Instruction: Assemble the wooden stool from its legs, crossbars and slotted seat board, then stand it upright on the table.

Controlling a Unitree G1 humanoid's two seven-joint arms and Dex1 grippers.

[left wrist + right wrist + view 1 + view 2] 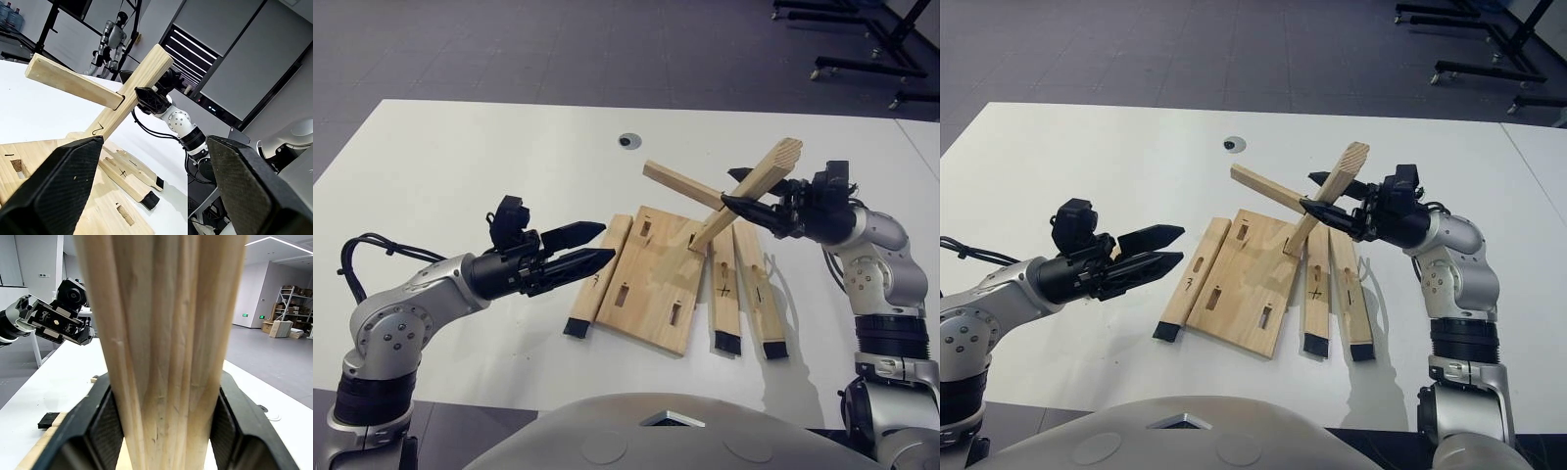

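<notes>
One leg pinched in right end effector; left end effector spread, apart.

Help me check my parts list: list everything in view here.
Seat board: one, pale wood, slotted, flat mid-table.
Loose legs: three, pale wood, black tips, flat; one left of the board, two right.
Held leg: one, pale wood, tilted, lower end on the board.
Crossbar: one, pale wood, joined to the held leg.
Table: one, white.
Round plug: one, grey, in the tabletop.
Wheeled frames: several, black, floor behind.
Left gripper: one, black, open, left of the parts.
Right gripper: one, black, shut on the held leg.
</notes>
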